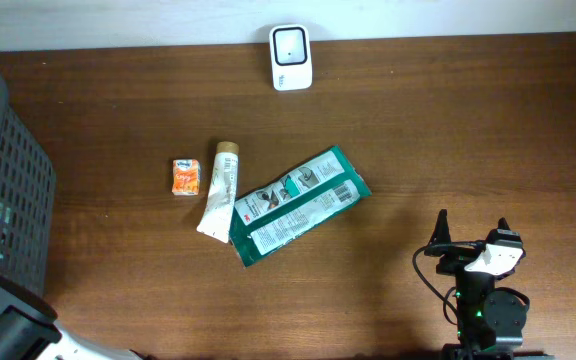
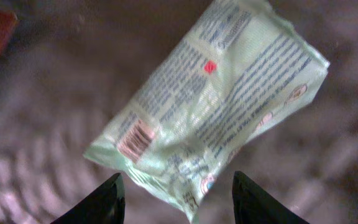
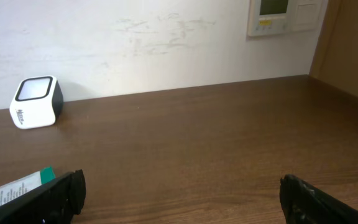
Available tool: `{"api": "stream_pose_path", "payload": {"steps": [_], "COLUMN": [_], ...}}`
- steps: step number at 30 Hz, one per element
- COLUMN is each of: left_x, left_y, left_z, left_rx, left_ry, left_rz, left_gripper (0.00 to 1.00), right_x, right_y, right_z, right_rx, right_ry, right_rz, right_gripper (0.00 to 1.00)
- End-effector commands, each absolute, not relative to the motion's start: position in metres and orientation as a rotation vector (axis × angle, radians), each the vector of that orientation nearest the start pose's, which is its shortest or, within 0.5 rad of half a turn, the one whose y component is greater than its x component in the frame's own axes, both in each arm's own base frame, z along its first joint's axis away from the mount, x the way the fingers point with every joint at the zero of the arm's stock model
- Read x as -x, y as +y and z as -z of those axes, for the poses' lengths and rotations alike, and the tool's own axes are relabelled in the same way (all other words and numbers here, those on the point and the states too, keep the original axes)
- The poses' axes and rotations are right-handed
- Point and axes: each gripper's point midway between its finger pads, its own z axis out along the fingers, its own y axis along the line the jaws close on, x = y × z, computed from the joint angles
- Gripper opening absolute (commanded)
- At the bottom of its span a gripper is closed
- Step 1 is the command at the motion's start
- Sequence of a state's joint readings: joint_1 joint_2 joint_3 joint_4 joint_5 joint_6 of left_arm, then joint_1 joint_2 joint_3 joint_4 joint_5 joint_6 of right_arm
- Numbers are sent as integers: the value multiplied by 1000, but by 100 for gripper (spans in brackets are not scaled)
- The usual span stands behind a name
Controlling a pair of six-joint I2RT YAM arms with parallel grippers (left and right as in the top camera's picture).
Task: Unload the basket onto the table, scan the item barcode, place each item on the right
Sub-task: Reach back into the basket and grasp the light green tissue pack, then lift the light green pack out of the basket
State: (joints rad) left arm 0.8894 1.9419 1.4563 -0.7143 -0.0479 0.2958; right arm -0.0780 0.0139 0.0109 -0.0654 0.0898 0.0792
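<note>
A pale green printed packet (image 2: 216,106) fills the blurred left wrist view, its pinkish barcode (image 2: 135,138) facing the camera at the lower left. My left gripper (image 2: 176,177) is open. The packet's lower corner hangs between the two dark fingers (image 2: 104,202) without touching either. The white scanner (image 1: 290,57) stands at the table's far edge and also shows in the right wrist view, scanner (image 3: 35,102). Low over the table at the front right, my right gripper (image 1: 472,228) is wide open and empty.
A dark mesh basket (image 1: 13,190) stands at the left edge, with my left arm (image 1: 8,338) beside it at the bottom left. Mid-table lie a small orange box (image 1: 185,177), a cream tube (image 1: 218,190) and a green-and-white packet (image 1: 298,205).
</note>
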Motion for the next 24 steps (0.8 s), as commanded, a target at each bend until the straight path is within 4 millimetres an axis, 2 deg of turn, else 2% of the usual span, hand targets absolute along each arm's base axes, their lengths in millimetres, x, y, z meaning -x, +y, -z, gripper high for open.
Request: {"api": "stream_pose_path", "payload": {"steps": [1,5,7,14,18,21,22,24], "left_x": [-283,-293,-299,-319,-318,-315,-315,-316], "left_y": [355,366,364,339,335,335,336,337], "left_z": [-59,-65,-64,-27,-11,-9,-9,-11], "left_rx": [695,651,598,430,410,416,417,420], "left_ry": [2755,2706,2705,2792,2839,2853,2853,2853], "left_rz": [-357,-405,-396,-287,-279,-289,-294,-300], "left_gripper": [54,57,57,62,60,30,24,6], "right_x": [-243,-243,-243,-243,-243,-243,-243,-243], "right_y": [-39,-39,-39,-39,-39,-39,-39,-39], "right_z": [-157,-157,-157,-157,-157,-157,-157,-157], "right_rx": [-218,-218,-218,-218,-218,-218,-218,-218], "right_ry": [1629,1629,1629,1629,1629,1629,1629,1629], "right_rz": [89,89,89,89,89,89,89,89], "right_gripper": [98,98,98,98,98,99,98,98]}}
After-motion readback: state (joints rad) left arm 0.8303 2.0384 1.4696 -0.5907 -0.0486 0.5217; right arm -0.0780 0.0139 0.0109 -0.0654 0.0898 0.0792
